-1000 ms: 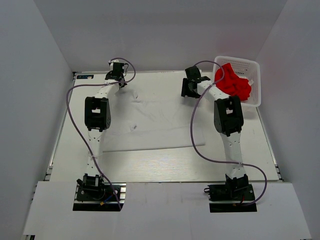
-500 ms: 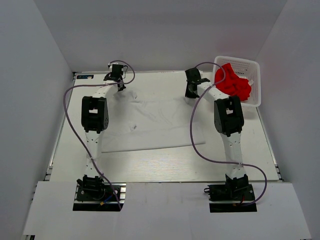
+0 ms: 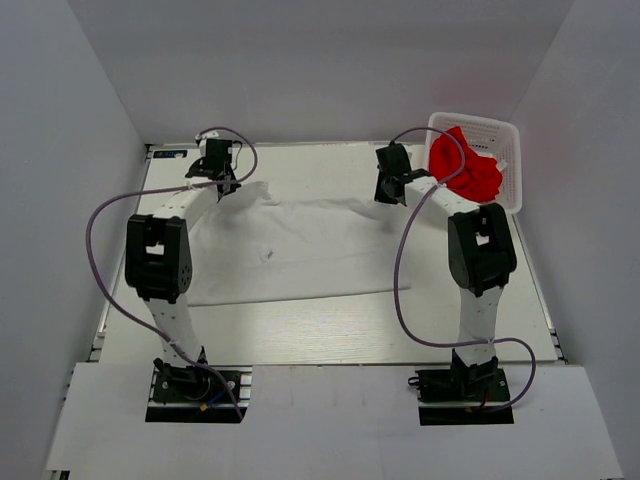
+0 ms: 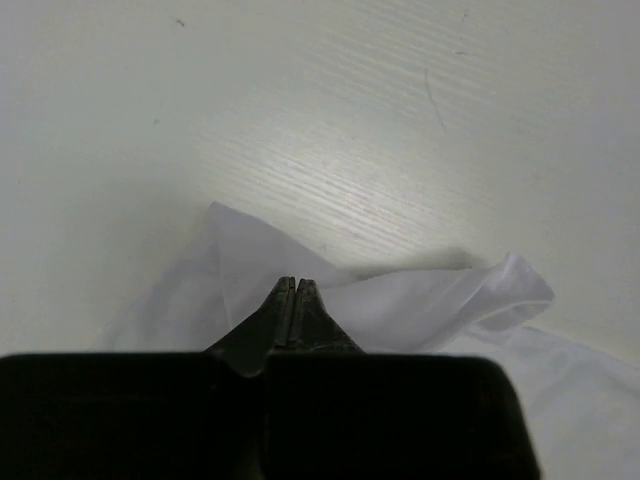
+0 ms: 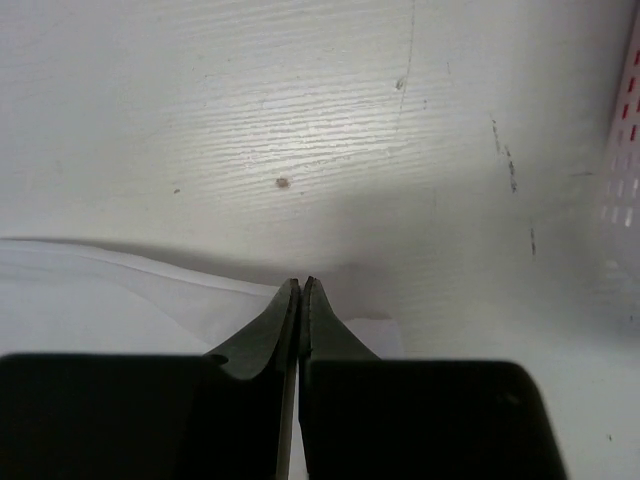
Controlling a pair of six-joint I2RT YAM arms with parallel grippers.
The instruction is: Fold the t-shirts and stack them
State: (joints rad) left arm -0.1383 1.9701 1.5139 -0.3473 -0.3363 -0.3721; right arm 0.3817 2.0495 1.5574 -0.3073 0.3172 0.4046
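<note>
The white t-shirt (image 3: 300,250) lies spread across the middle of the table, with a small dark mark (image 3: 268,255) on it. My left gripper (image 3: 224,186) is shut on its far left corner; in the left wrist view the cloth (image 4: 420,300) bunches around the closed tips (image 4: 293,283). My right gripper (image 3: 392,197) is shut on the far right corner, and a thin sliver of white cloth (image 5: 90,300) shows between its tips (image 5: 301,283). The far edge is stretched between the two grippers. The red t-shirt (image 3: 465,165) lies crumpled in the basket.
The white lattice basket (image 3: 475,121) stands at the back right corner, just right of my right gripper, and its wall (image 5: 625,170) shows at the right wrist view's edge. Purple cables loop beside both arms. Grey walls enclose the table on three sides.
My right gripper has shut on the shirt's far right corner. Both arms have swung outward, pulling the rumpled far edge wide and flatter. The left gripper stayed shut.
</note>
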